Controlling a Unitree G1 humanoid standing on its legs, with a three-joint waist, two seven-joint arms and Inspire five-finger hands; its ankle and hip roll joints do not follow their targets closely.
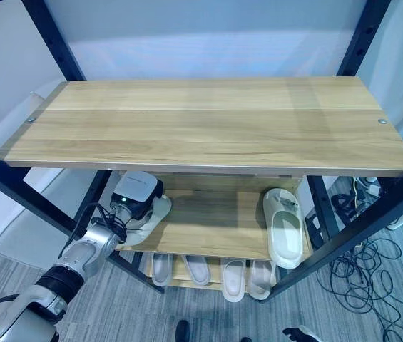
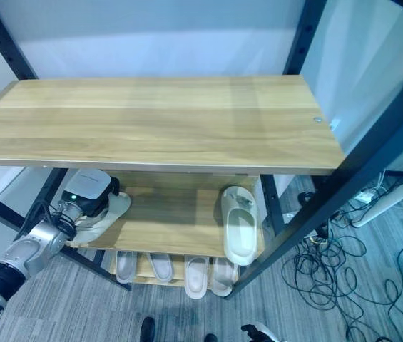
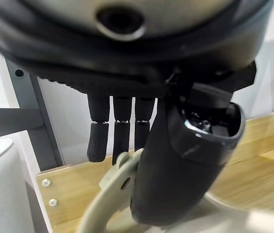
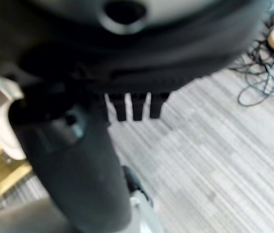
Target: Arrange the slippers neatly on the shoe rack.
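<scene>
**Left robot hand at the slipper on the middle shelf**

Grey striped carpet ran under a black-framed shoe rack (image 1: pixel 364 28) with wooden shelves, a white wall behind it. Farthest, on the bottom shelf (image 1: pixel 180 281), four pale slippers (image 1: pixel 212 272) stood side by side in a row, toes pointing inward. Above them, at the left end of the middle shelf (image 1: pixel 215 221), the left robot hand (image 1: pixel 131 198) reached in over a cream slipper (image 1: pixel 152 217). In the left wrist view its fingers (image 3: pixel 98 141) hung down fairly straight past the slipper's edge, with the thumb lying over it; whether they actually pinched it could not be told. That slipper lay askew, its long axis slanting across the shelf rather than running front to back. Its partner, the right-hand slipper (image 1: pixel 284 226), sat well apart at the far right end, lengthwise from front to back, its front end overhanging the shelf edge. The left arm was clearly the nearer one. The right robot hand (image 4: pixel 137 104) hung over the carpet, fingers loosely down, holding nothing. Nearest, the top shelf (image 1: pixel 208 121) was bare wood.
</scene>
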